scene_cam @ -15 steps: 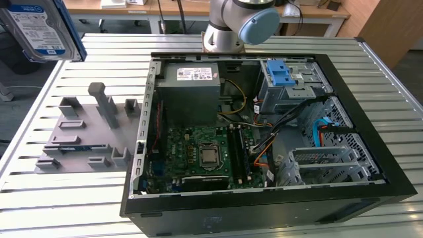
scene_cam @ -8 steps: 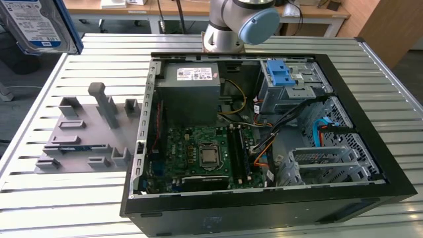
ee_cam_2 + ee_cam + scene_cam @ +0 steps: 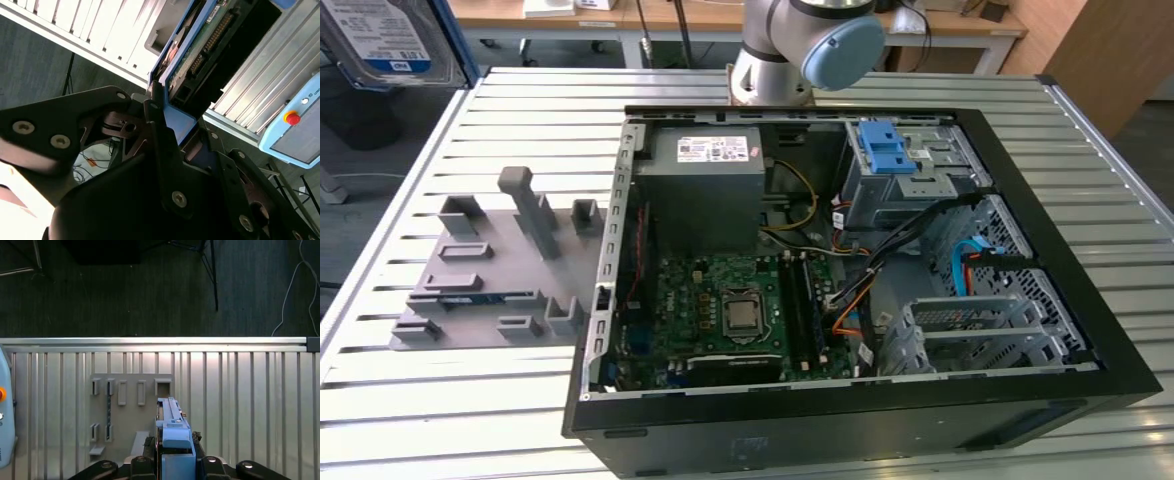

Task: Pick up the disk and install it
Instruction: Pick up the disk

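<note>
The disk (image 3: 200,50) is a flat drive in a blue plastic carrier, and my gripper (image 3: 170,120) is shut on one end of it. In the first wrist view the disk (image 3: 172,432) stands edge-on between the black fingers (image 3: 146,446), held high above the slatted table (image 3: 250,390). In the exterior view the disk (image 3: 387,40) hangs at the far upper left, its blue-and-white label facing the camera, well away from the open computer case (image 3: 854,400).
Inside the case are a metal drive bay with a blue latch (image 3: 887,150), a grey power supply (image 3: 707,185), a motherboard (image 3: 734,310) and a silver cage (image 3: 974,325). A grey fixture plate (image 3: 494,260) lies beside the case. A pendant (image 3: 295,120) rests at the table edge.
</note>
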Available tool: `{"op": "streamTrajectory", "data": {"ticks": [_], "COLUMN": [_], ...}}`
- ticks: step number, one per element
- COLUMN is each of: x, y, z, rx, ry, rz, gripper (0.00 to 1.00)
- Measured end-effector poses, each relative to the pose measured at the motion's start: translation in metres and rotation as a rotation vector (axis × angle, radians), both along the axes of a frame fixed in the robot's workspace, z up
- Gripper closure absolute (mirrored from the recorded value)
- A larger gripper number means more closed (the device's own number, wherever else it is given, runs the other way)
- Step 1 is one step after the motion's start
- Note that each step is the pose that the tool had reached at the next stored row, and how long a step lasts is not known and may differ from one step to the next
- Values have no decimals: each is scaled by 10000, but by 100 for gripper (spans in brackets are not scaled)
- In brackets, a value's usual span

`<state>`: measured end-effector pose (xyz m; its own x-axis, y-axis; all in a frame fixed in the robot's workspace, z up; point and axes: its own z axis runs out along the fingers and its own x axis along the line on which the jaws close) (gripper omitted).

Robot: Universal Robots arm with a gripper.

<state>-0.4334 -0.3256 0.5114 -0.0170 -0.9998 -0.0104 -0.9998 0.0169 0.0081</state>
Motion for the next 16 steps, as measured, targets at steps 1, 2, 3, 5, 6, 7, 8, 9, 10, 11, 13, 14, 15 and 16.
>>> {"op": "streamTrajectory", "data": {"ticks": [1, 2, 3, 5, 6, 7, 8, 9, 10, 11, 13, 14, 15, 16], "x": [0, 0, 0, 0, 0, 0, 0, 0, 0, 1, 8, 13, 21, 27], "y": [0, 0, 0, 0, 0, 0, 0, 0, 0, 0, 0, -1, -2, -2], "z": [27, 54, 75, 94, 94, 95, 99, 102, 102, 102, 102, 102, 102, 102], "rx": [1, 1, 0, 0, 1, 1, 0, 0, 0, 1, 0, 0, 0, 0], "ry": [-3, -3, -3, -3, -5, -6, -5, -5, -5, -5, -5, -5, -5, -5], "rz": [0, 0, 0, 0, 0, 0, 0, 0, 0, 0, -1, 0, 1, 0], "gripper": [64, 64, 64, 64, 64, 64, 64, 64, 64, 64, 64, 64, 64, 64]}}
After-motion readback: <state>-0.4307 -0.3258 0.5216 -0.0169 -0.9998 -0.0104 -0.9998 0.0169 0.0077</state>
